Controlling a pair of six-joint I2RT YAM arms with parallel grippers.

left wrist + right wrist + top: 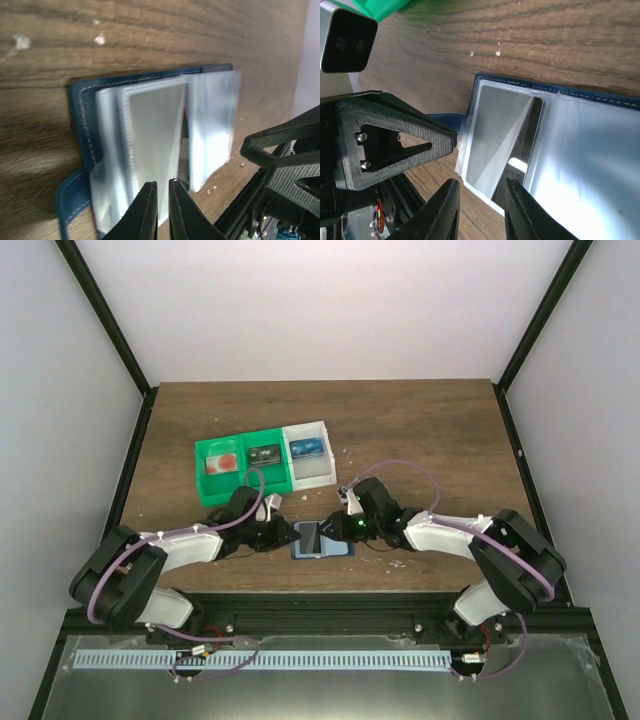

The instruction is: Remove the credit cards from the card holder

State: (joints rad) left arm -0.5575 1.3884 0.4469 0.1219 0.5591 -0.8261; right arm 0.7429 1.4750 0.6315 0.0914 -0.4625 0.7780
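the left gripper (161, 182) is holding its black jaws closed to a thin slit on the near edge of a clear pocket leaf (150, 130) of the flat blue two-leaf card holder (82, 115). the holder is lying open on the brown wooden counter (420, 430), close to its near edge. the right gripper (482, 182) is standing with its jaws partly open. they are straddling the pocket edge where a dark credit card (534, 125) is showing, and gripping nothing. both grippers are crowding the holder from either side. a green-and-white three-compartment plastic tray (208, 480) is sitting behind the left arm, carrying three other credit cards (264, 454). bare wood is lying open beyond and to the right.
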